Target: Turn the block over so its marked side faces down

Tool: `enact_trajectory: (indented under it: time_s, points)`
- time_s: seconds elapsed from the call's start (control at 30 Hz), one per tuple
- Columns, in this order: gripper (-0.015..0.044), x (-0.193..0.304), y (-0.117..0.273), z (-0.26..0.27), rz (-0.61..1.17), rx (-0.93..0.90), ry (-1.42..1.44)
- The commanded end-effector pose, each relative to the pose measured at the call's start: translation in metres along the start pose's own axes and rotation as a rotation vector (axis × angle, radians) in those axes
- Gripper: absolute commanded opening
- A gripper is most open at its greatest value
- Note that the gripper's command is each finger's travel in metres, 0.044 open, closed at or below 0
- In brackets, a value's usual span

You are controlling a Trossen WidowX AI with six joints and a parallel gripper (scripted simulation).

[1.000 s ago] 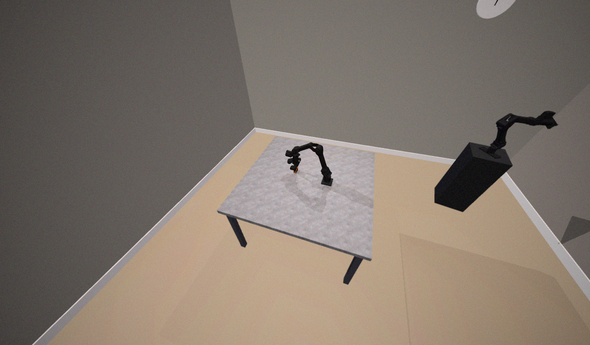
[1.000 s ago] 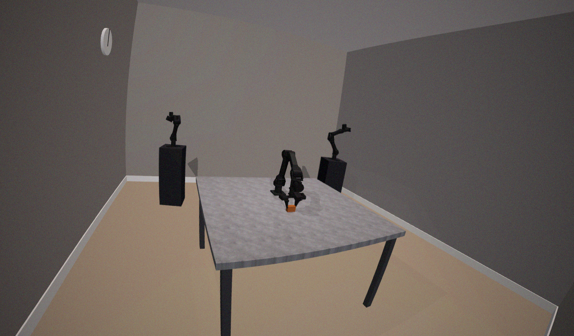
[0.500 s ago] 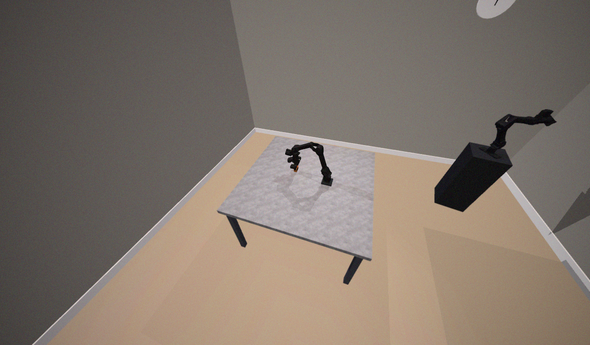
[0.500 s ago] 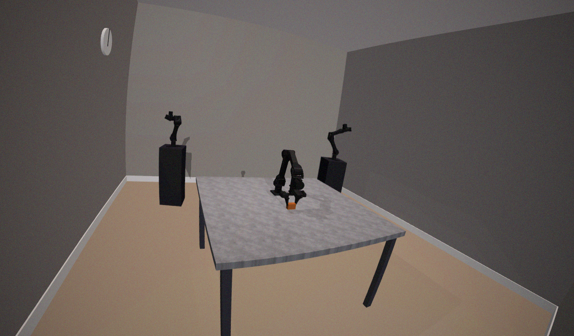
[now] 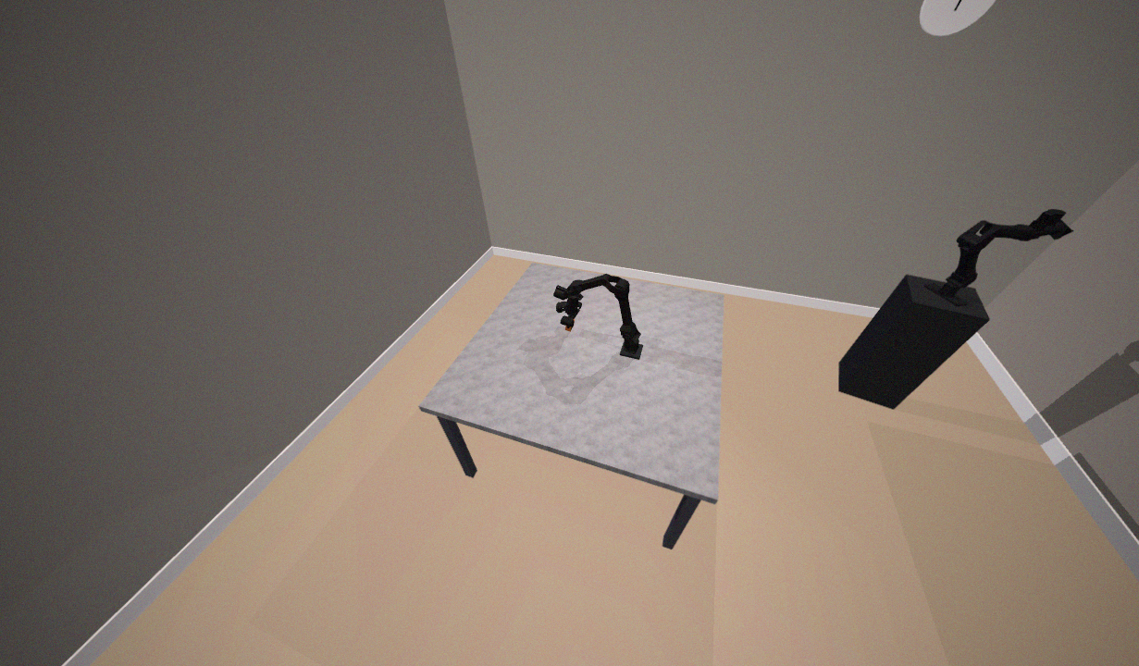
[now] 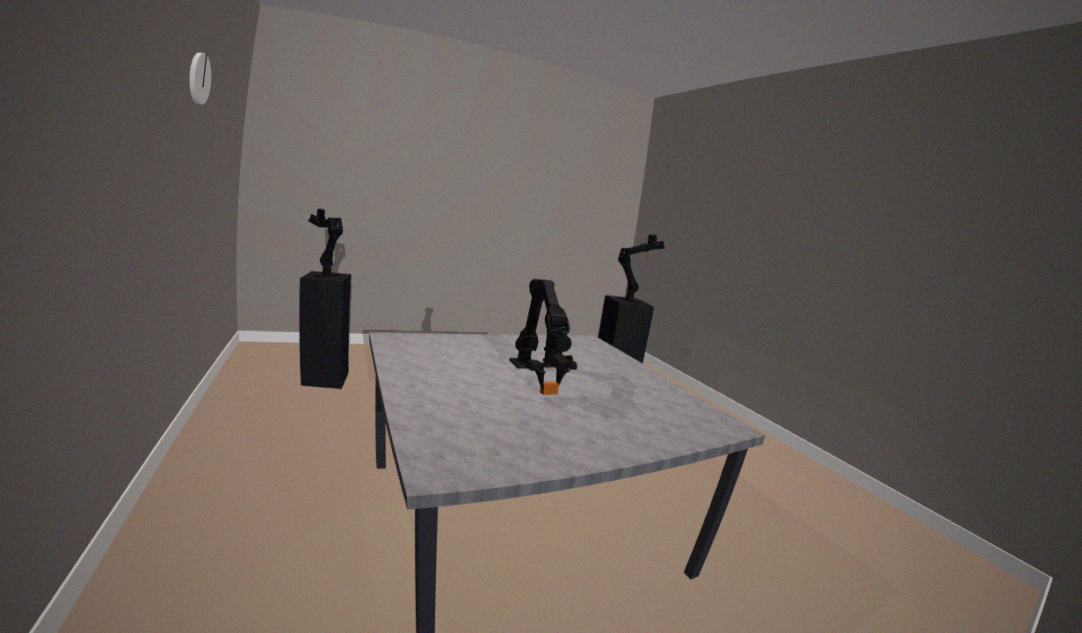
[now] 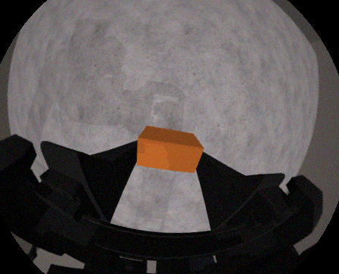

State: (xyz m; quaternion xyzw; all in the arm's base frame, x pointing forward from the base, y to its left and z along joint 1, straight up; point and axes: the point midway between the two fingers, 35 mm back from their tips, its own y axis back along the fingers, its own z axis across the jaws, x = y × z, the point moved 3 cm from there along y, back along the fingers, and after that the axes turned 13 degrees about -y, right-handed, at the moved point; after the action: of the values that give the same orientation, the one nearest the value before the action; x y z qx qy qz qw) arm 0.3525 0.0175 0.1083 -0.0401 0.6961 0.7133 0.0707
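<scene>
An orange block [image 5: 568, 329] [image 6: 549, 389] [image 7: 167, 154] is held crosswise between the two black fingertips. My gripper [image 5: 568, 325] [image 6: 550, 382] [image 7: 168, 149] points down and is shut on the block, one finger against each end. The block appears slightly above the grey mottled table [image 5: 639, 430] [image 6: 489, 448] [image 7: 234, 76], with a shadow apart from it in the wrist view. The faces that show are plain orange. No mark is visible, and the underside is hidden.
My arm's base [image 5: 631, 351] stands on the table beside the gripper. Off the table, black pedestals [image 5: 904, 348] [image 6: 323, 331] [image 6: 627, 326] carry other arms. The table's near edge [image 6: 584, 480] is well away from the block.
</scene>
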Motion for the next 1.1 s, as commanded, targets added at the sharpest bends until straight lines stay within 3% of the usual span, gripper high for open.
enact_trajectory:
  time_s: [0.0, 0.77, 1.07]
  points:
    - [0.0000, 0.002, 0.000, 0.000, -0.067, -0.020, -0.003]
    - [0.0000, 0.020, -0.006, -0.004, -0.409, -0.095, 0.003]
    - [0.0000, 0.018, -0.013, -0.004, -0.455, -0.106, 0.002]
